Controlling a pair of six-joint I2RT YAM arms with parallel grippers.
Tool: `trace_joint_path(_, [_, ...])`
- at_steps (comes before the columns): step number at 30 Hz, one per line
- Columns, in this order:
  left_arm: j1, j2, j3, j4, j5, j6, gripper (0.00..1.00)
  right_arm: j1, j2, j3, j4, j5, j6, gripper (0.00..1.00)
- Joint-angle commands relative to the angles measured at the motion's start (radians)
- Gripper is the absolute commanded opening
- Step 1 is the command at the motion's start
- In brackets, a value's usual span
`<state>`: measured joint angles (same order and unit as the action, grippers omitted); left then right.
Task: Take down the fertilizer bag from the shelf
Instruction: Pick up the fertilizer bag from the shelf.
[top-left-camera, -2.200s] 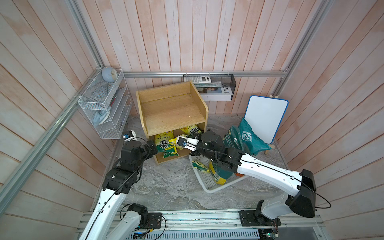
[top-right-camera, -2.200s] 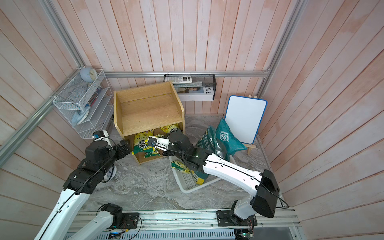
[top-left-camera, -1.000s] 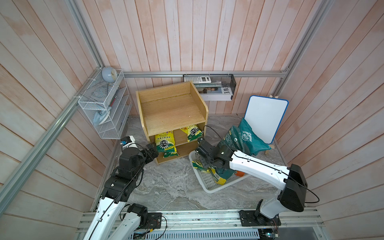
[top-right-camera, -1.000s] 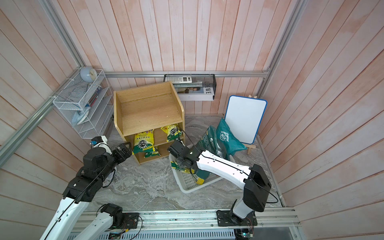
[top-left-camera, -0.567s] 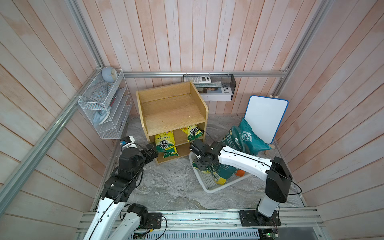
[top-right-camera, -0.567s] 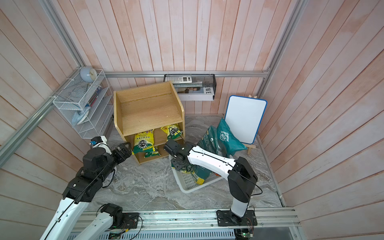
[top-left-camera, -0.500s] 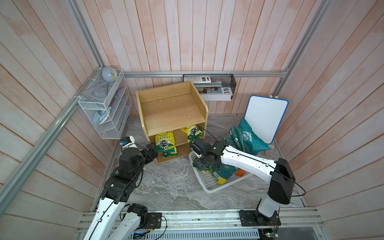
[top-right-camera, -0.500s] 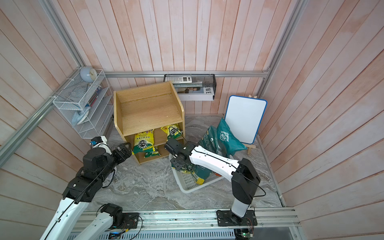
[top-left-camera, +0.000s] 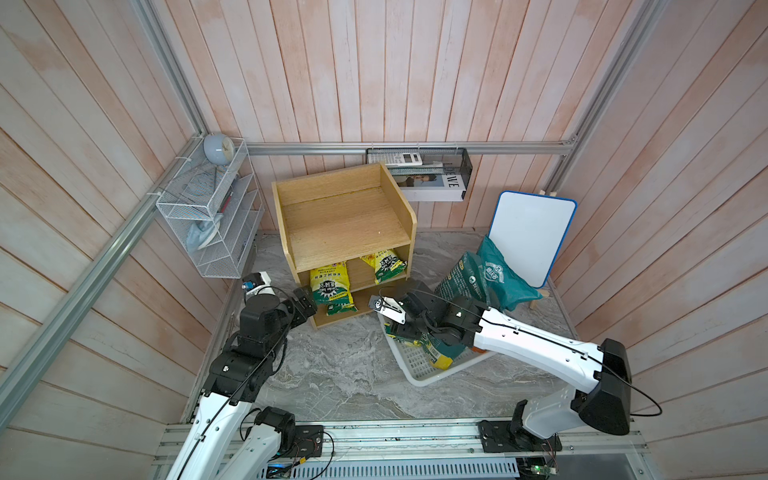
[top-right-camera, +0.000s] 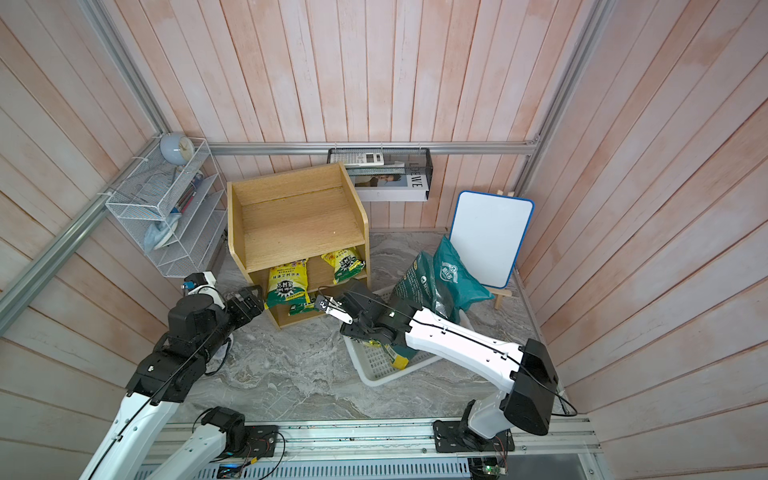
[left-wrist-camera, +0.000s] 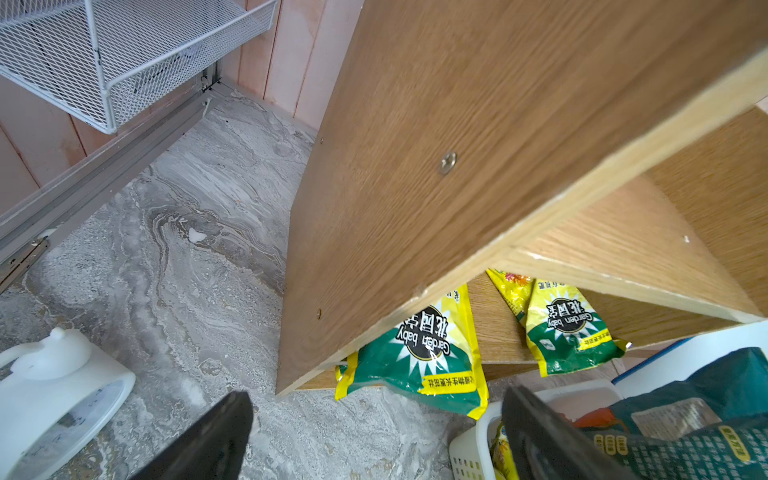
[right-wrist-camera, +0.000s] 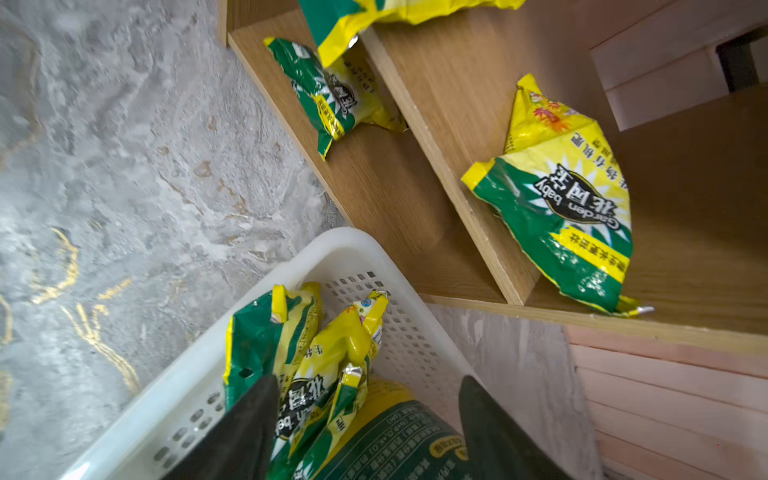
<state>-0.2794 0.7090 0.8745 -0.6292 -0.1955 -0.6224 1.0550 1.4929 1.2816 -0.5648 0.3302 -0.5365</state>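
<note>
The light-wood shelf stands at the back. Yellow-green fertilizer bags sit on its middle tier, one at the left and one at the right. A third bag lies on the bottom tier. My right gripper hangs open over the white basket, holding nothing. Crumpled fertilizer bags lie loose in the basket just below its fingers. My left gripper is open and empty near the shelf's lower left corner.
Two large teal-green bags lean behind the basket, against a blue-framed whiteboard. A white wire rack hangs on the left wall and a black mesh tray on the back wall. A white object sits on the floor near my left gripper.
My right gripper carried a fertilizer bag from the shelf to the basket, then opened and let it go. The left arm drew back a little earlier and has since stayed still.
</note>
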Motion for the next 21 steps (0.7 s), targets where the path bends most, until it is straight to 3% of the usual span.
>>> trace_joint_path(1, [0.005,0.016,0.039,0.013,-0.014,0.018,1.00,-0.005,0.044,-0.021,0.163,0.056,-0.243,0.71])
trace_joint_path(6, [0.005,0.018,0.046,0.014,-0.022,0.021,1.00,-0.011,0.108,-0.040,0.333,0.155,-0.416,0.70])
trace_joint_path(11, [0.005,0.017,0.040,0.002,-0.027,0.031,1.00,-0.041,0.153,0.001,0.392,0.158,-0.468,0.67])
trace_joint_path(19, [0.006,0.003,0.037,-0.010,-0.039,0.033,1.00,-0.100,0.240,0.051,0.463,0.146,-0.487,0.47])
trace_joint_path(21, [0.005,0.000,0.037,-0.013,-0.042,0.033,1.00,-0.113,0.258,0.062,0.482,0.140,-0.484,0.37])
